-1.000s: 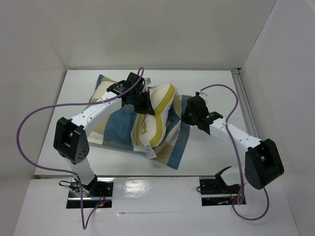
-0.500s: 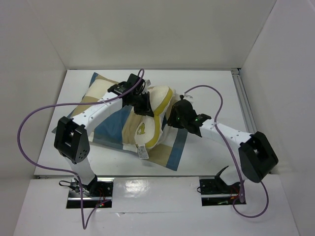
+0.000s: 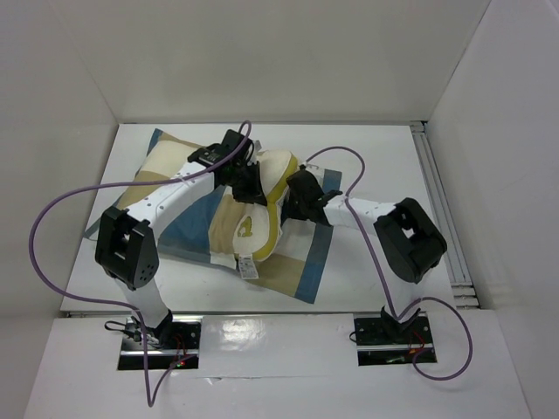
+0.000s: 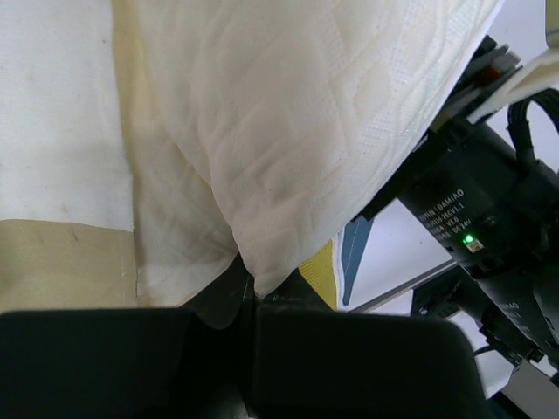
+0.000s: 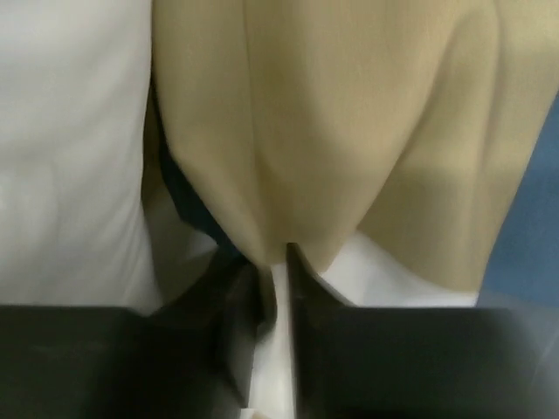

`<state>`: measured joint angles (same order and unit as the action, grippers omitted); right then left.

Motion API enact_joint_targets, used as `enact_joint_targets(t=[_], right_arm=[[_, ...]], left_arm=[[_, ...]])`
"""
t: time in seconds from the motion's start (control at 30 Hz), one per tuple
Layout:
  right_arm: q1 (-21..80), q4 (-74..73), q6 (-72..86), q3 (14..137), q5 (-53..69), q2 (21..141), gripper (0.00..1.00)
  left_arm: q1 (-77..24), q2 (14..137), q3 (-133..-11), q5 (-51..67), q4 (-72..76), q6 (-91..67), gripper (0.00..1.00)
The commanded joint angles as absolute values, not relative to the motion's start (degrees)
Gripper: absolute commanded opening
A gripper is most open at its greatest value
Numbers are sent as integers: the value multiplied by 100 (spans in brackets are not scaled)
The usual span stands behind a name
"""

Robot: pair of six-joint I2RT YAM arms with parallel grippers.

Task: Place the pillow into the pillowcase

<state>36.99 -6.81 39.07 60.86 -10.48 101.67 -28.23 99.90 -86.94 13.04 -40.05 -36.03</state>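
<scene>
Pillow (image 3: 265, 209) lies folded on top of pillowcase (image 3: 186, 225) on the desk (image 3: 384, 161), not yet inside.
Top: left gripper (image 3: 249, 183) at pillow's far-left edge, right gripper (image 3: 295, 194) against pillow's right side. Left wrist: jaws clamped on quilted pillow fabric. Right wrist: narrow jaws nip a tan pillowcase fold beside pillow. Best: pull case mouth wide, feed pillow corner-first, avoid bunching.

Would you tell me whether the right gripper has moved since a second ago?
Yes. In the top view the right gripper has moved left, away from the rail on the right, up against the pillow.
</scene>
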Motion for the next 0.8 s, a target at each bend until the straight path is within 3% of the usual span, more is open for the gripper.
enact_joint_targets(t=[0.0, 0.03, 0.17, 0.43, 0.67, 0.7, 0.77], right_arm=[[3683, -457, 4008, 6425, -1458, 10257, 5], [3683, -457, 4060, 6364, -1511, 10152, 0], [3429, -405, 4113, 5855, -1784, 9529, 0], [2313, 298, 4649, 4141, -959, 7955, 0], [2145, 421, 4633, 4157, -563, 7884, 0], [2145, 422, 4580, 4244, -563, 7884, 0], [2145, 344, 4386, 4455, -510, 7884, 0]], left_arm=[[-2725, 9739, -8755, 1257, -4175, -3551, 0], [-2725, 9738, -8702, 1257, -4236, -3551, 0], [-2515, 9546, -8359, 968, -4297, -3428, 0], [-2074, 9378, -7260, 563, -4368, -3120, 0], [-2548, 9510, -7926, 308, -4700, -2962, 0], [-2636, 9588, -8137, 308, -4807, -2962, 3], [-2864, 9589, -8761, 308, -4939, -2900, 36]])
